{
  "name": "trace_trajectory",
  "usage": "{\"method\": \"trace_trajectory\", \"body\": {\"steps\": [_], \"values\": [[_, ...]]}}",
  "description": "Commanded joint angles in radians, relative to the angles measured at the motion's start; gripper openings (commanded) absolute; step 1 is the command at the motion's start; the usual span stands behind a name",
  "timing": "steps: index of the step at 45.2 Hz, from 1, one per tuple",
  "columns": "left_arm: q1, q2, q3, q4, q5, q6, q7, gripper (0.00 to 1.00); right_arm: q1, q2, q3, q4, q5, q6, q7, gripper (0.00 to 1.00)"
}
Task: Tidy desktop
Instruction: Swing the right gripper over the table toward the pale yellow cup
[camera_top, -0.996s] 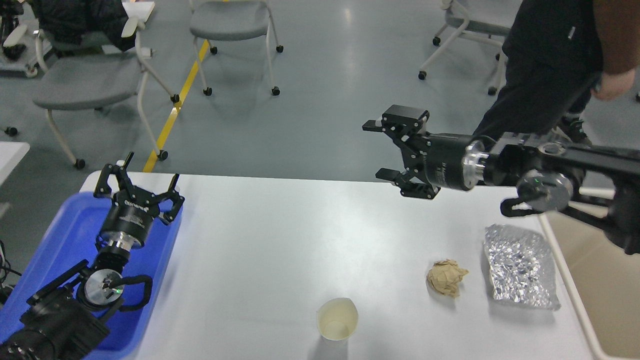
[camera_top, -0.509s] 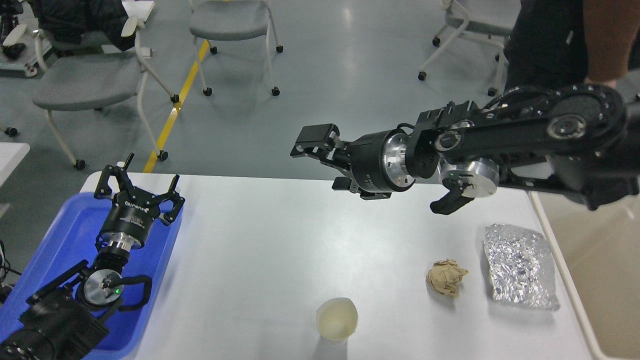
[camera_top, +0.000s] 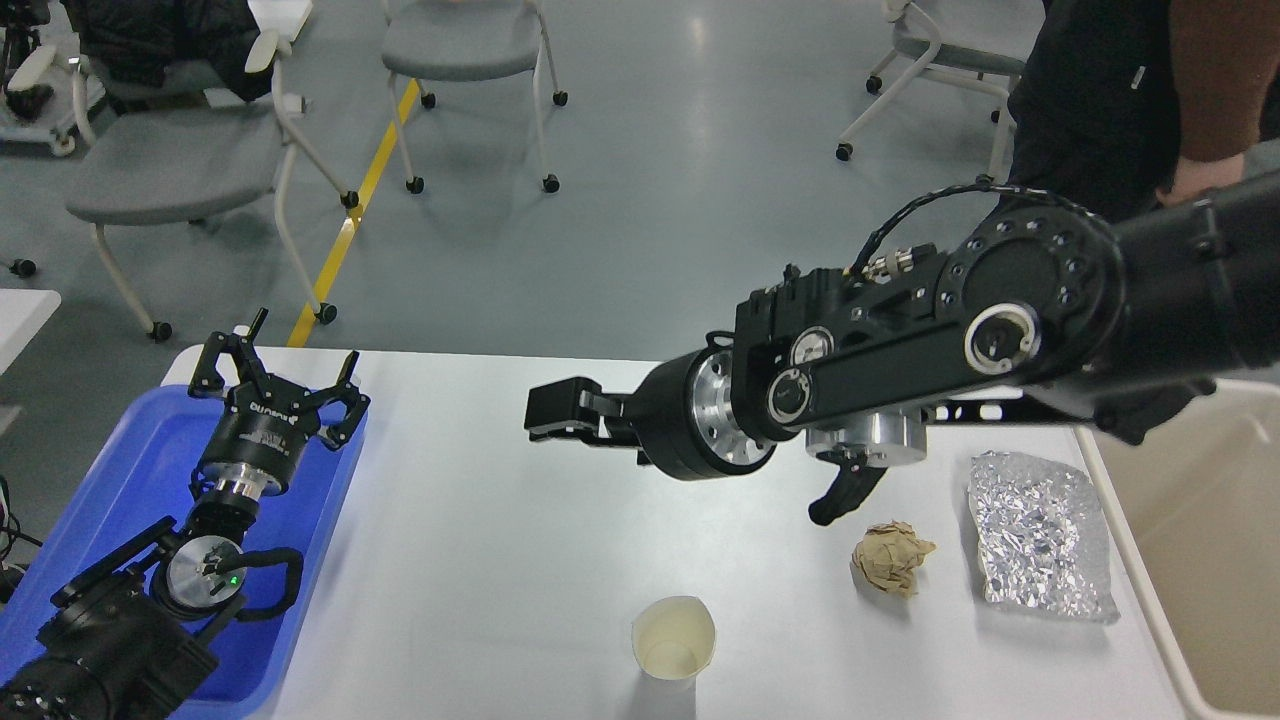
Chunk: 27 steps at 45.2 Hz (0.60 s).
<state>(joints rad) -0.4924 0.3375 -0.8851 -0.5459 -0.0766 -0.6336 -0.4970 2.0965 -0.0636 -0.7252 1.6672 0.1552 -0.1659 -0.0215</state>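
The white desktop carries a paper cup near the front edge, a crumpled brown paper ball and a crinkled silver foil bag at the right. My right gripper reaches in from the right and hovers over the table's middle back, well above and left of the paper ball. It is seen side-on, so its fingers overlap. My left gripper is open and empty above the far right corner of the blue tray.
A beige bin stands off the table's right edge. A person stands behind the right back corner. Grey chairs on castors stand on the floor beyond the table.
My right arm has swung left and down, from the back right edge to above the table's middle, and its wrist has turned. The left arm and the table's objects have not moved.
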Motion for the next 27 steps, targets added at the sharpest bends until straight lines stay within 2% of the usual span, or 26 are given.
{"method": "trace_trajectory", "body": {"steps": [1, 6, 17, 27], "values": [[0.0, 0.0, 0.0, 0.0, 0.0, 0.0, 0.0, 1.0, -0.03, 0.064, -0.079, -0.018, -0.071, -0.047, 0.002, 1.0], [0.0, 0.0, 0.0, 0.0, 0.001, 0.0, 0.0, 1.0, -0.085, 0.064, -0.128, -0.02, -0.114, -0.11, 0.002, 1.0], [0.0, 0.0, 0.0, 0.0, 0.0, 0.0, 0.0, 1.0, -0.164, 0.064, -0.175, -0.035, -0.146, -0.179, 0.003, 1.0], [-0.002, 0.0, 0.0, 0.0, 0.0, 0.0, 0.0, 1.0, -0.153, 0.064, -0.184, -0.003, -0.146, -0.167, 0.006, 1.0]]}}
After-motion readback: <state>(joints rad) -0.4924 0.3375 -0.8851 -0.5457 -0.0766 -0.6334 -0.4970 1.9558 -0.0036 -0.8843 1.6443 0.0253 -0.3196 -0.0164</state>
